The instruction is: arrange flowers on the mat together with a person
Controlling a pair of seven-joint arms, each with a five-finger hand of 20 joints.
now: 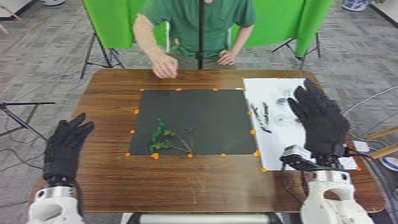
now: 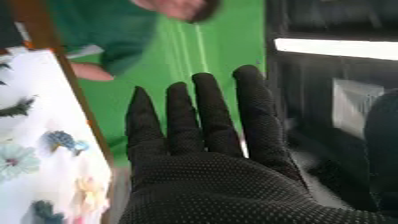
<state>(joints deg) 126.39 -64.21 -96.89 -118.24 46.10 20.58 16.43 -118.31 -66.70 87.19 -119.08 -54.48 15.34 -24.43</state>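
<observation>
Covering part of the wooden table [image 1: 178, 182] in the head view, the dark mat [image 1: 195, 110] bears green sprigs [image 1: 158, 132], near left; grey floor [image 1: 44, 75] surrounds. Left hand [image 1: 62, 152] has partly bent fingers, right hand [image 1: 322, 122] straight ones. Right wrist view: fingers apart; flowers [image 2: 14, 161] on white paper [image 2: 37, 117].

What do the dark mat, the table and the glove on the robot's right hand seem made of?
The mat looks like matte felt or paper: flat, evenly dark, no shine. The table seems wooden or wood-veneered, with brown grain and a soft sheen. The right hand wears black fabric, likely knit, its surface finely dotted.
</observation>
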